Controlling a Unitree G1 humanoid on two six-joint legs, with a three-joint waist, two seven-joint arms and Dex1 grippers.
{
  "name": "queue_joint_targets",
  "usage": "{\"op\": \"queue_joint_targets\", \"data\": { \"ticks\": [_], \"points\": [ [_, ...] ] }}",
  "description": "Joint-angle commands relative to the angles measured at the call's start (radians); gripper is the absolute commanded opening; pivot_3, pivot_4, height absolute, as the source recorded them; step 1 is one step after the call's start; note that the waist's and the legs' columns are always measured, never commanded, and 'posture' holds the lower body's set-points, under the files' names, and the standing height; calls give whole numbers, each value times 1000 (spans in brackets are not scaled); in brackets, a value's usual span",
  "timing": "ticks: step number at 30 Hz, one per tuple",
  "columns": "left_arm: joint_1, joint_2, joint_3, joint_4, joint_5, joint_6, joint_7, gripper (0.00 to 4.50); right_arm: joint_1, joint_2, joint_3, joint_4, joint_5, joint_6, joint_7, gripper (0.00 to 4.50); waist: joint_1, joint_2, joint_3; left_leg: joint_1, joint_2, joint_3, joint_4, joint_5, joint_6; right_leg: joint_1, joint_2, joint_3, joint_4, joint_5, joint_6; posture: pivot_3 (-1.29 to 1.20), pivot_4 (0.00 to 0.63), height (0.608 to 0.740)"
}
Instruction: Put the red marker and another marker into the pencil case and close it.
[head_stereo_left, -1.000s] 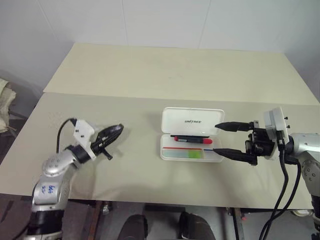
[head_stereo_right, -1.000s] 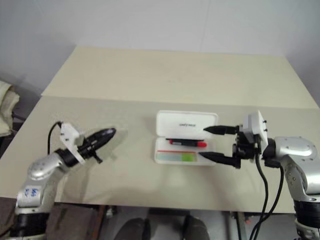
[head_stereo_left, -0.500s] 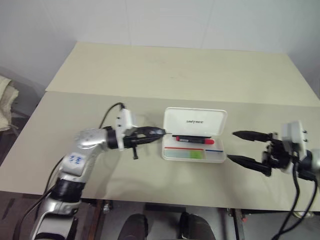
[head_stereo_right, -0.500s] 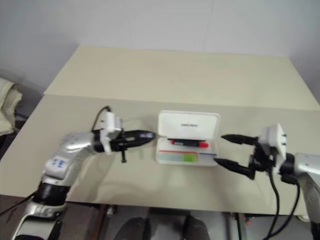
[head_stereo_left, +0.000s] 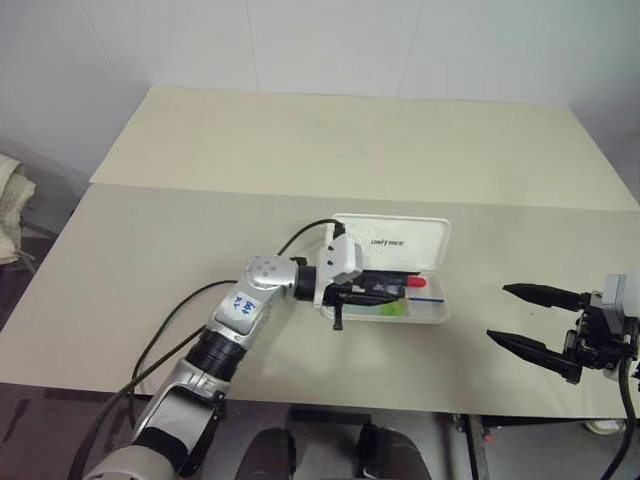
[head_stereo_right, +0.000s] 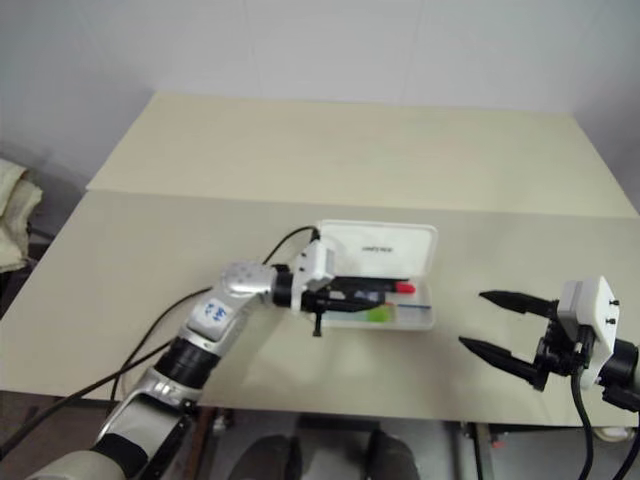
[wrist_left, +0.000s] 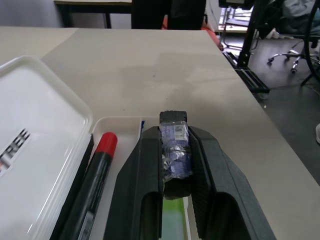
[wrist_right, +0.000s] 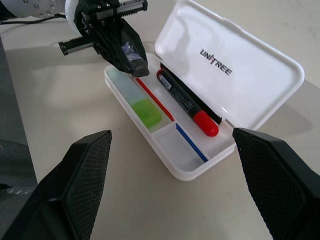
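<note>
Along case's (wrist_right: 175, 165) length, red marker (wrist_right: 187, 105).

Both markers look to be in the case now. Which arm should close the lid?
Probably the left. Its claw hangs over the open pencil case, beside the raised lid, gripping a small dark object. The right claw stands open, off to the side.

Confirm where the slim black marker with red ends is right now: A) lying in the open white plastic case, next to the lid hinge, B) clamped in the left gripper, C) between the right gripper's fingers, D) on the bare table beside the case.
A: the red-ended marker lies in the open white case, beside the hinged lid, while the left gripper clamps a small dark block above the case.
</note>
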Motion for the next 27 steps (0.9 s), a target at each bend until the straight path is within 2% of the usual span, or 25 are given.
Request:
{"op": "queue_joint_targets", "data": {
  "ticks": [1,13,21,27],
  "points": [
    [-44,-58,-24,23,30,-18,24,398,5,10,-33,-51,24,-20,-23,4111,1,0,0,0,0,0,0,0,0,0,0,0,0,0,0,0,150,740],
    [-108,-179,-81,203,128,-80,37,398,-28,30,39,-94,26,-10,-96,4111,1,0,0,-1,-1,0,0,0,0,0,0,0,-2,0,0,0,150,740],
    [-168,-275,-78,363,176,-147,63,398,-26,33,47,-142,50,5,-134,4111,2,0,0,-2,-1,-1,0,0,1,0,0,-1,-3,0,0,0,150,740],
    [-203,-312,-71,450,200,-192,62,398,-11,35,39,-178,67,14,-166,4111,1,0,0,-2,-1,-1,0,0,1,0,0,-1,-3,0,1,0,150,740]
  ]
}}
